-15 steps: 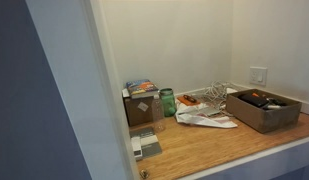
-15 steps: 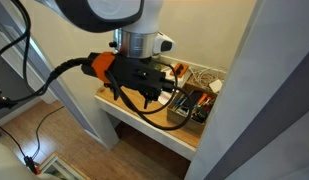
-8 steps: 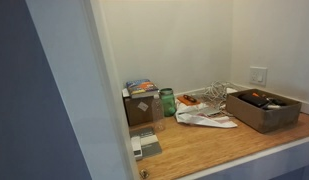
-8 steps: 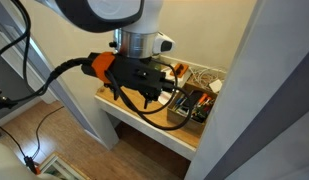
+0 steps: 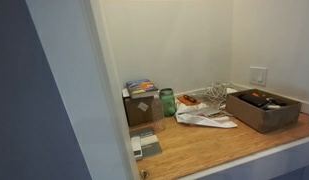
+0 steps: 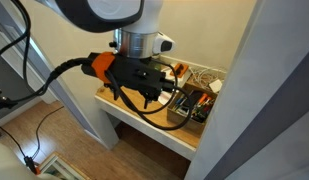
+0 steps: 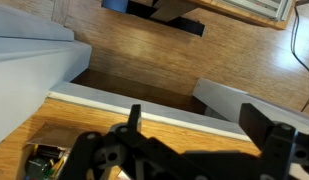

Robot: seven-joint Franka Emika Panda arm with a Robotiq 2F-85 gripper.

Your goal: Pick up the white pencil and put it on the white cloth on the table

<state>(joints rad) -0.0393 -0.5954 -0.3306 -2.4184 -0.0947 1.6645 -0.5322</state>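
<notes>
The table [image 5: 234,146] is a light-brown wooden shelf in a white alcove; it also shows in the wrist view [image 7: 69,118]. The white cloth [image 5: 206,119] lies crumpled at its middle back. I cannot make out the white pencil in any view. My gripper [image 6: 134,95] hangs over the table's front edge, well short of the cloth. In the wrist view the gripper [image 7: 199,120] is open and empty, with its two dark fingers spread wide over the pale front edge. The gripper is out of view in the exterior view that faces the alcove.
A small cardboard box [image 5: 140,108] with a book on top and a green jar [image 5: 167,101] stand at the left. An open brown box [image 5: 262,109] stands at the right, and it shows again beside the gripper [image 6: 189,106]. White cables [image 5: 216,93] lie at the back. White walls close in both sides.
</notes>
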